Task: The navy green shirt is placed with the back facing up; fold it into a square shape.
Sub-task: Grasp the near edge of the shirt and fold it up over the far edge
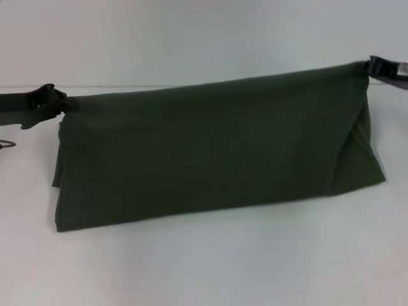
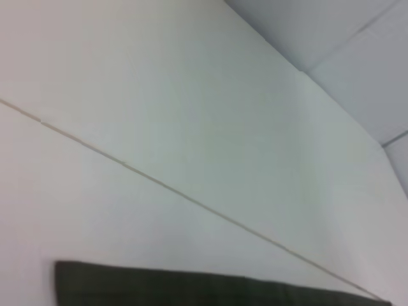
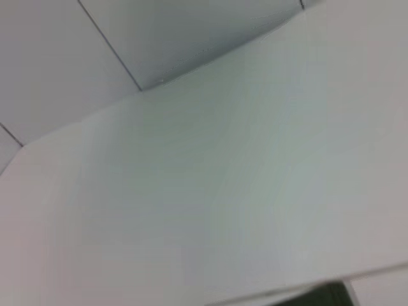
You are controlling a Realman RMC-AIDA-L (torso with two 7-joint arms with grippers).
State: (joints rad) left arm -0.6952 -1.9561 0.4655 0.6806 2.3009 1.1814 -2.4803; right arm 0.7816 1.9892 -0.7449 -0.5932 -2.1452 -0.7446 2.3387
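Both grippers' grip shows only overhead: navy green shirt [image 1: 217, 153].

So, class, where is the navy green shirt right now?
In the head view the navy green shirt hangs mid-frame, stretched between the left end effector and the right end effector, with its lower edge on the white table.

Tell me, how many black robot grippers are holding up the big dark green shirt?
2. The left gripper pinches the dark olive-green fabric shirt at its upper left corner; the right gripper pinches its upper right corner.

Navy green shirt [image 1: 217, 153] of soft matt cloth, white table [image 1: 223, 261] smooth, faintly sheened
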